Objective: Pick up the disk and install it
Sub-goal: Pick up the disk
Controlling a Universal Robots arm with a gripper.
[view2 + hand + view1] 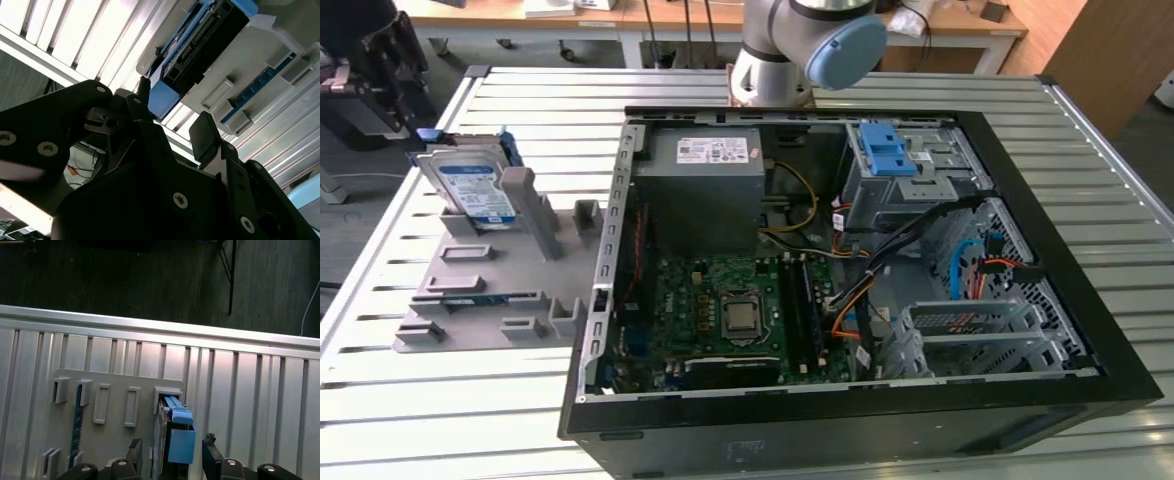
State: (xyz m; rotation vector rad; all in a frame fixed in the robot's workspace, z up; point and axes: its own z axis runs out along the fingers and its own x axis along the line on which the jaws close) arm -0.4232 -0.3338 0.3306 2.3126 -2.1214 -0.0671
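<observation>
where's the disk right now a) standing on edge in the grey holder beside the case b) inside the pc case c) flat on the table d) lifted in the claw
A: the disk stands on edge in the grey holder, beside the open case.

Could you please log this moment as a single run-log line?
stage: pick, pre-grasp | gripper: open, straddling disk | disk: upright in grey holder beside computer case, not yet installed
</observation>
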